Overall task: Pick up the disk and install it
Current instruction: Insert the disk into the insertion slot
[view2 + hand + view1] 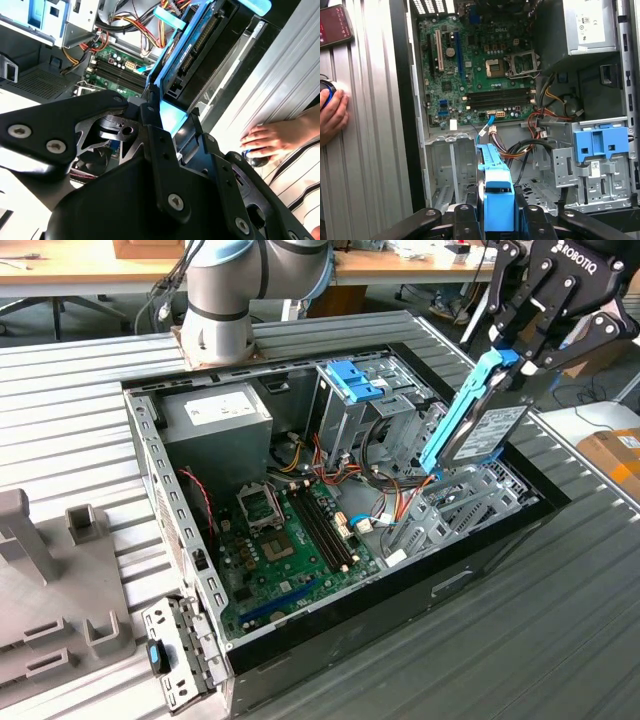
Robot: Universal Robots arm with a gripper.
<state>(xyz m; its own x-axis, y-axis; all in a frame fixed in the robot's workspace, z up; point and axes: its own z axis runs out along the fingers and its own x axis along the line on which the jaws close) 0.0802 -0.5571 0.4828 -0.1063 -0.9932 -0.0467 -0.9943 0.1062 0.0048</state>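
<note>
Your claw [507, 362] is clenched on the disk [478, 430] by its blue top edge. In the exterior view the disk hangs tilted, long axis 1 to 7 o'clock, lower end over the bay [478, 502].

The exterior view looks down from well back on the black gripper [512, 358] above the open grey metal computer case [160, 490]. Both wrist views sit close behind it, facing past it into that case.
</note>
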